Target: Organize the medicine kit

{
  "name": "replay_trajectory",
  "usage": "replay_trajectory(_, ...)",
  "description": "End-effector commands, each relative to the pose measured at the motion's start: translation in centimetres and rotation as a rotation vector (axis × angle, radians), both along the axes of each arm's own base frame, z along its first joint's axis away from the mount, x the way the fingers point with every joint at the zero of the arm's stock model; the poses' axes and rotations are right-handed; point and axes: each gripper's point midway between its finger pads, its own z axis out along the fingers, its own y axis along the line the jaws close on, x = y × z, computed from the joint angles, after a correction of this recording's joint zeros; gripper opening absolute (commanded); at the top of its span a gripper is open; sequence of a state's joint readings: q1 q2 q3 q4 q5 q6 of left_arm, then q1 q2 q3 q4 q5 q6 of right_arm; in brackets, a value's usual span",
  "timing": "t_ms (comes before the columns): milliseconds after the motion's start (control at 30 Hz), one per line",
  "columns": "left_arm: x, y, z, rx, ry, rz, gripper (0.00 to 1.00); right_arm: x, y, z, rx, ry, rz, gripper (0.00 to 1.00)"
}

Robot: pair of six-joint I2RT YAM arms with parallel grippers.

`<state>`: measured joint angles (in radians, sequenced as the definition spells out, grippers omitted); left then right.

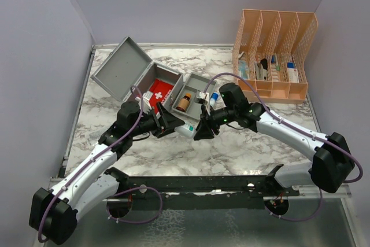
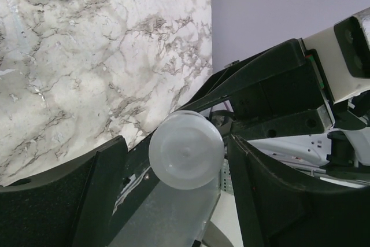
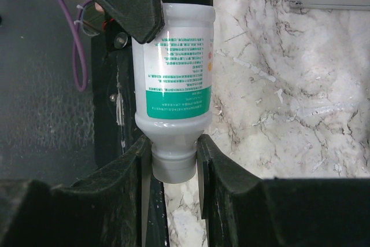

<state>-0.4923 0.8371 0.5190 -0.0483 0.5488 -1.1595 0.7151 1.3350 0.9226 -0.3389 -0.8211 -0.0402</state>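
Note:
A white bottle (image 1: 186, 129) with a green label hangs level above the table between my two grippers. My right gripper (image 1: 202, 128) is shut on its neck below the cap, as the right wrist view shows (image 3: 173, 160), with the bottle (image 3: 173, 67) reaching away from it. My left gripper (image 1: 172, 124) is at the bottle's base. In the left wrist view its fingers (image 2: 110, 172) stand apart around the round base (image 2: 186, 150), with a gap on the left side. The grey medicine kit (image 1: 121, 67) lies open behind, its lid raised.
A red first aid pouch (image 1: 159, 95) lies in the case. The grey divided tray (image 1: 199, 82) beside it holds a brown bottle (image 1: 184, 102), and a blue-capped vial (image 1: 214, 98) is on the table just right of the tray. A peach slotted organizer (image 1: 274, 50) with medicines stands at the back right.

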Motion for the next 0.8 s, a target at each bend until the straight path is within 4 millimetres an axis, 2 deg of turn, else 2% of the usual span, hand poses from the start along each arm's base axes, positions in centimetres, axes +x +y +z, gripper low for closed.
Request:
replay_trajectory(0, -0.2, -0.5, 1.0, -0.059, -0.008, -0.017, 0.71, -1.1, 0.4, 1.6, 0.066, -0.033, 0.068, 0.07)
replay_trajectory(167, -0.7, -0.9, 1.5, -0.082, -0.021, -0.056, 0.48, -1.0, 0.5, 1.6, 0.062, -0.03, 0.059, 0.07)
replay_trajectory(300, -1.2, -0.9, 1.5, -0.082, -0.034, -0.083, 0.39, -0.5, 0.6, 1.6, 0.052, -0.03, 0.031, 0.08)
replay_trajectory(333, -1.2, -0.9, 1.6, -0.082, -0.042, -0.081, 0.37, -0.4, 0.6, 1.7, 0.046, -0.02, 0.014, 0.11)
replay_trajectory(367, -1.1, -0.8, 1.6, -0.081, -0.05, -0.075, 0.35, -0.4, 0.6, 1.9, 0.038, -0.006, 0.005, 0.2)
replay_trajectory(467, -1.0, -0.7, 2.1, -0.087, -0.084, -0.065, 0.32, -0.7, 0.5, 3.1, 0.055, 0.012, -0.009, 0.36)
replay_trajectory(533, -1.0, -0.7, 2.6, -0.102, -0.105, -0.064, 0.29, -0.7, 0.3, 3.7, 0.071, 0.001, -0.039, 0.41)
replay_trajectory(600, -1.0, -0.7, 3.0, -0.111, -0.119, -0.067, 0.28, -0.5, 0.1, 4.2, 0.078, -0.015, -0.063, 0.51)
replay_trajectory(700, -0.7, -0.7, 3.7, -0.101, -0.162, -0.066, 0.27, 0.3, -0.3, 5.0, 0.079, -0.041, -0.143, 0.67)
replay_trajectory(767, -0.3, -0.6, 4.3, -0.091, -0.202, -0.053, 0.27, 1.3, -0.7, 5.8, 0.09, -0.058, -0.236, 0.73)
